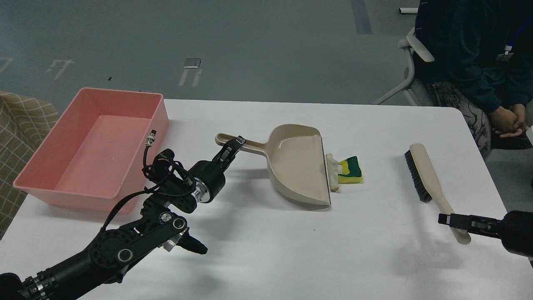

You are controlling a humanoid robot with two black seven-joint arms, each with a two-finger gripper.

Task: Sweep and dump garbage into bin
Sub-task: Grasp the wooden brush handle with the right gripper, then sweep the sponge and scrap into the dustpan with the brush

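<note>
The garbage lies mid-table: a yellow sponge scrap with a dark green layer [350, 170] and an off-white and tan strip [332, 172], both against the open lip of the beige dustpan [297, 163]. My left gripper [234, 146] sits on the dustpan's handle with its fingers closed around it. The beige brush with black bristles [429, 179] lies at the right. My right gripper [444, 218] hovers across the near end of the brush handle; it is seen edge-on, so its fingers cannot be told apart. The pink bin [93, 148] stands at the far left and holds nothing.
A seated person [479, 62] on a chair is beyond the table's far right corner. A checked cloth [18, 137] lies left of the bin. The white table [291, 250] has bare surface in front of the dustpan.
</note>
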